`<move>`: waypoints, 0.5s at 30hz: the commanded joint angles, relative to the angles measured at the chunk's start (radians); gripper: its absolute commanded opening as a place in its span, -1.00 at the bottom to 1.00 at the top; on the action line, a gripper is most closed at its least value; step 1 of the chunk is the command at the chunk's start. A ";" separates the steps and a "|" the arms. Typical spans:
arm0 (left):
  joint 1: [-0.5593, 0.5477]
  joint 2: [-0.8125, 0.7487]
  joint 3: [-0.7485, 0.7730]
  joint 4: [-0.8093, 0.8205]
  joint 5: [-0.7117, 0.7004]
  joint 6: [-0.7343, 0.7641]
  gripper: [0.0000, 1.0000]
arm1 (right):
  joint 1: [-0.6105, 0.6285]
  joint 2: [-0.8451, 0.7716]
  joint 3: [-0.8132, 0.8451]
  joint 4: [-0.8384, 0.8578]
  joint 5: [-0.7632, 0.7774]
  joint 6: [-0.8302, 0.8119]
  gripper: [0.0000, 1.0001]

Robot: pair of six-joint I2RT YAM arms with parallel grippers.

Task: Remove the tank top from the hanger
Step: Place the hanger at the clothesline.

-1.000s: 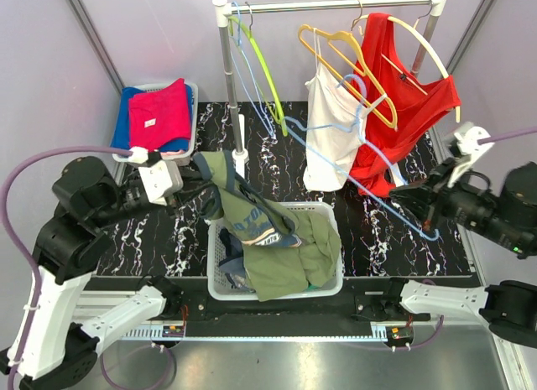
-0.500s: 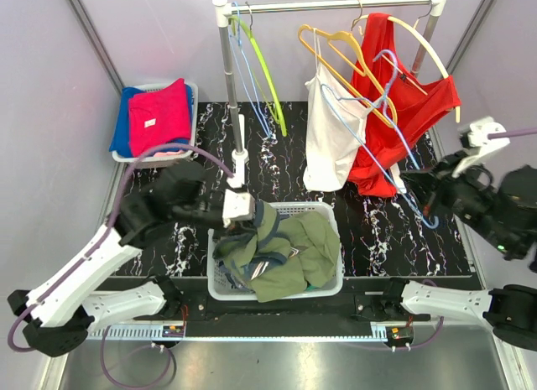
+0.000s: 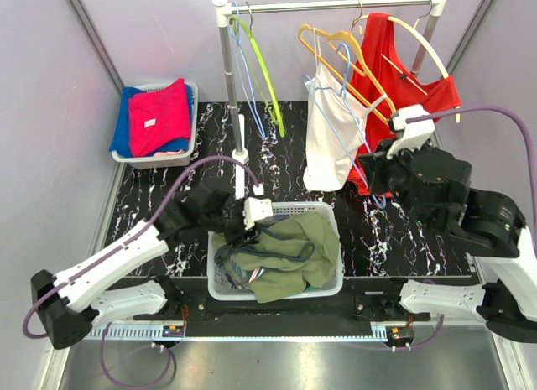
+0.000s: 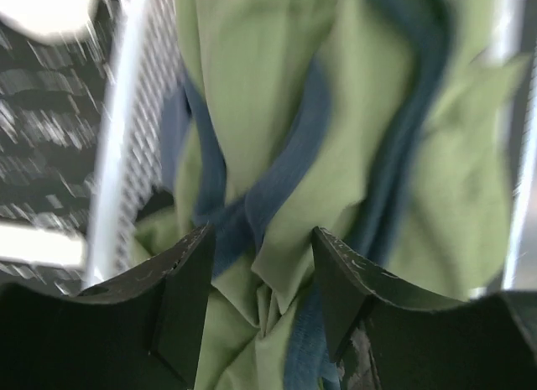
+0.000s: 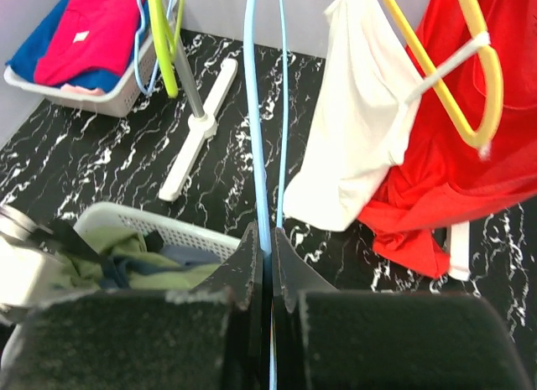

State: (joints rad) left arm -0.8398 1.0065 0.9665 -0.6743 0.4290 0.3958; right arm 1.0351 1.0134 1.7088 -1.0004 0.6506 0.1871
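1. Olive-green with blue trim, the tank top [image 3: 294, 243] is seen from the top camera heaped in the white laundry basket [image 3: 302, 205] at the near edge of the black marbled table [image 3: 369, 239] — off any hanger. The left gripper [image 3: 242, 232] is held low over the basket's left part; whether the cloth is touched cannot be told here. The right gripper [image 3: 375, 174] is raised beside the white top [image 3: 327, 130] and the red top [image 3: 411, 113] hung on the clothes rail [image 3: 336, 4].
2. From the left wrist, the jaws are seen standing apart, with folds of the tank top lying below and between them; nothing is pinched.
3. From the right wrist, the jaws are pressed together on a light-blue hanger [image 5: 258, 155] — its thin wires run up from the fingertips, bare where they show.
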 commanded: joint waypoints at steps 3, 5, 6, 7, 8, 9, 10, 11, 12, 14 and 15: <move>-0.041 0.015 -0.132 0.099 -0.105 0.012 0.09 | -0.065 0.060 -0.034 0.212 -0.017 -0.038 -1.00; -0.076 0.007 -0.190 0.105 -0.119 0.012 0.07 | -0.157 0.077 -0.022 0.238 -0.080 -0.034 -1.00; -0.084 0.003 -0.212 0.120 -0.133 0.018 0.06 | -0.182 0.092 -0.015 0.247 -0.107 -0.031 -1.00; -0.090 -0.003 -0.259 0.128 -0.145 0.049 0.04 | -0.202 0.106 -0.006 0.261 -0.147 -0.035 -1.00; -0.093 -0.022 -0.278 0.140 -0.160 0.061 0.02 | -0.225 0.119 0.023 0.263 -0.157 -0.041 -1.00; -0.093 -0.032 -0.297 0.172 -0.211 0.072 0.01 | -0.230 0.151 0.038 0.269 -0.170 -0.057 -1.00; -0.093 -0.040 -0.313 0.180 -0.231 0.102 0.00 | -0.236 0.169 0.057 0.278 -0.178 -0.064 -1.00; -0.093 -0.052 -0.328 0.186 -0.245 0.118 0.00 | -0.248 0.188 0.093 0.279 -0.184 -0.074 -1.00; -0.093 -0.058 -0.325 0.185 -0.262 0.130 0.01 | -0.256 0.230 0.112 0.282 -0.195 -0.087 -1.00; -0.091 -0.071 -0.290 0.183 -0.279 0.129 0.12 | -0.270 0.269 0.167 0.292 -0.229 -0.097 -1.00; -0.090 -0.075 -0.275 0.180 -0.298 0.126 0.18 | -0.285 0.305 0.184 0.295 -0.241 -0.101 -1.00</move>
State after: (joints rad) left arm -0.9298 0.9684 0.6495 -0.5426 0.2382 0.4786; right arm 0.7879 1.2419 1.7809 -0.8028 0.4934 0.1280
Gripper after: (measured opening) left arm 0.537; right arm 0.021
